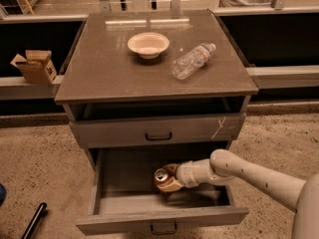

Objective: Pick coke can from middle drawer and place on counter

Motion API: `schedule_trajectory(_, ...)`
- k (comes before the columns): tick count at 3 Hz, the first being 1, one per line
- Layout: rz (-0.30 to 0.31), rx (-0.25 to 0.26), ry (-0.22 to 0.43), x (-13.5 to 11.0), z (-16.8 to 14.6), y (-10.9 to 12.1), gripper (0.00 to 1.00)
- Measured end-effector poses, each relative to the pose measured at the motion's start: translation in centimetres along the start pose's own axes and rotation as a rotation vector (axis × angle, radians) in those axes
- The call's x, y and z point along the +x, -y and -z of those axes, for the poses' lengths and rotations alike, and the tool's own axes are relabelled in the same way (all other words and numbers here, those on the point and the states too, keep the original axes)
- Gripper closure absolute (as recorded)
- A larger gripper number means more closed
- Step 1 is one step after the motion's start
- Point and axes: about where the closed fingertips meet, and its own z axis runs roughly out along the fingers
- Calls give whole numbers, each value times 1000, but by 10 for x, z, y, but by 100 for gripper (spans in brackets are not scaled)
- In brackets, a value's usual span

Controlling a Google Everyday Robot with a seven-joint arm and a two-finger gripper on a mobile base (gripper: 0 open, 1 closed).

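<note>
The coke can, red with a silver top, is inside the open middle drawer, slightly right of its centre. My gripper reaches in from the right on a white arm. Its tan fingers close around the can from the right. The can looks tilted and a little above the drawer floor. The counter is the grey-brown top of the cabinet above.
A beige bowl and a clear plastic water bottle lie on the counter. The shut drawer front with a white scratch is above the open drawer. A cardboard box sits on a ledge at left. A black stick lies on the floor.
</note>
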Motion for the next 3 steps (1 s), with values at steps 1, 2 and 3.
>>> schedule_trajectory(1,86,27,114,-37,39,-8,100)
schedule_trajectory(2,211,91,195,-87,107,-31,100)
schedule_trajectory(3,359,148,199,-149,187,-61,100)
